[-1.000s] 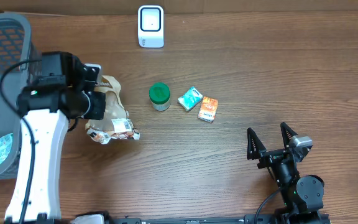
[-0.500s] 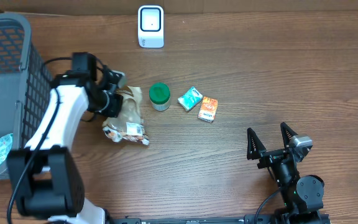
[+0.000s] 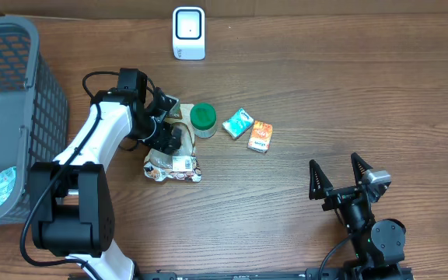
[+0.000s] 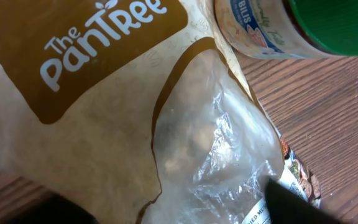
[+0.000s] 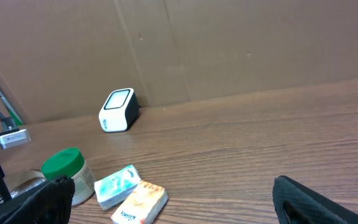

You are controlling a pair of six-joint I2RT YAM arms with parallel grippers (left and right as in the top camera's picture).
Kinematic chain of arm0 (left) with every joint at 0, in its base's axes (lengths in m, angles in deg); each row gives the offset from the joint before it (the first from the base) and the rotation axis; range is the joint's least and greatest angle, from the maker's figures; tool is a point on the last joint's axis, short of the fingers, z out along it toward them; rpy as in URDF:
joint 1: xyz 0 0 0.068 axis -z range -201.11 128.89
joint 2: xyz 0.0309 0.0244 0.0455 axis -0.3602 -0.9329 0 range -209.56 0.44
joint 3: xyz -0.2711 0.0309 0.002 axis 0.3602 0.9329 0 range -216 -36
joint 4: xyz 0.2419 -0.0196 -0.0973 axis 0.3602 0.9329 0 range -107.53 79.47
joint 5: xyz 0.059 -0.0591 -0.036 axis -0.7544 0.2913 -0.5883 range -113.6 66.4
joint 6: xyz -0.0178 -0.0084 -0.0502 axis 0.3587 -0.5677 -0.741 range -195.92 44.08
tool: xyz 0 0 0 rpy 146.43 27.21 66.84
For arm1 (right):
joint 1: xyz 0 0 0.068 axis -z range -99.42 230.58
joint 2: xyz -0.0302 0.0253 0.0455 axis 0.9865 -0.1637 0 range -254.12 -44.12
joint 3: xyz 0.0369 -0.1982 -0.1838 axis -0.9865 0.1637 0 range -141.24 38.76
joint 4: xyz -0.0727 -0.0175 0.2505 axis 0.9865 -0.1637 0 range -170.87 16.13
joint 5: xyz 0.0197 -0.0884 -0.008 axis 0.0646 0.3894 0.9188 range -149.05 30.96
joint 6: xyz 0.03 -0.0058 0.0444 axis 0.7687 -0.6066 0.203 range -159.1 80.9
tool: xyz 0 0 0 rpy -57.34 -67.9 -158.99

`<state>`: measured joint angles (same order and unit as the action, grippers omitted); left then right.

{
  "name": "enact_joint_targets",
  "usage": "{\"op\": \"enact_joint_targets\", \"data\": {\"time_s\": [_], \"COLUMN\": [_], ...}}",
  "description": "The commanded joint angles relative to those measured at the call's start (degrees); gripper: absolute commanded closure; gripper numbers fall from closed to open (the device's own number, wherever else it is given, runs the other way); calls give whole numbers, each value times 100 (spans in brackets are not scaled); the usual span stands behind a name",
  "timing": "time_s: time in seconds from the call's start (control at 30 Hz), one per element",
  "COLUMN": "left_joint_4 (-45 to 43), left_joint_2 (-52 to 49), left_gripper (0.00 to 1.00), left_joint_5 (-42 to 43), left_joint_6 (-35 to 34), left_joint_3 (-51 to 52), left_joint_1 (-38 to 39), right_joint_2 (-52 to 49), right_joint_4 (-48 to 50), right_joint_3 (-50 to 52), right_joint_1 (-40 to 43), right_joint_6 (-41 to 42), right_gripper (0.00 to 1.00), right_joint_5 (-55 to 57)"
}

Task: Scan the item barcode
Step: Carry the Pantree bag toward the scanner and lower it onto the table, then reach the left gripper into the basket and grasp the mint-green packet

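Gaping wide over the snack bag [image 3: 174, 164], the left pincer [image 3: 169, 138] grips nothing; the right pincer [image 3: 334, 162] is likewise spread, empty.

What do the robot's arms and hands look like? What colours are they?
The left arm is white with chunky black joints and a thin black cable looping off it; the left hand is black. The right arm is black all over, with a small grey box beside the right hand, which has two pointed black fingers.
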<state>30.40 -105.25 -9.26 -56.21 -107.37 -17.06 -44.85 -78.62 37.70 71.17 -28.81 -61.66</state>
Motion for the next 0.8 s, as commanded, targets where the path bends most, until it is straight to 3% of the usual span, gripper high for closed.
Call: {"op": "enact_joint_targets", "data": {"time_s": [0.0, 0.23, 0.47, 0.6, 0.77], "left_joint_4": [-13, 341, 1344, 1895, 1832], "left_joint_2": [-63, 164, 914, 1405, 1963], "left_gripper": [0, 0, 1, 0, 0], "left_joint_5": [9, -2, -737, -723, -299], "left_joint_6": [-225, -752, -1670, -2087, -2905], "left_joint_3": [-175, -844, -2092, -2966, -3320], "left_joint_1": [15, 15, 9, 9, 11], "right_joint_2": [57, 57, 57, 57, 57], "right_joint_4": [20, 20, 20, 20, 20], "right_joint_3": [59, 59, 59, 59, 59], "right_joint_1": [15, 15, 15, 15, 15], "right_joint_6": [-9, -9, -9, -9, -9], "right_gripper": [0, 0, 0, 0, 0], "right_joint_5": [-7, -7, -7, -7, -7]}}
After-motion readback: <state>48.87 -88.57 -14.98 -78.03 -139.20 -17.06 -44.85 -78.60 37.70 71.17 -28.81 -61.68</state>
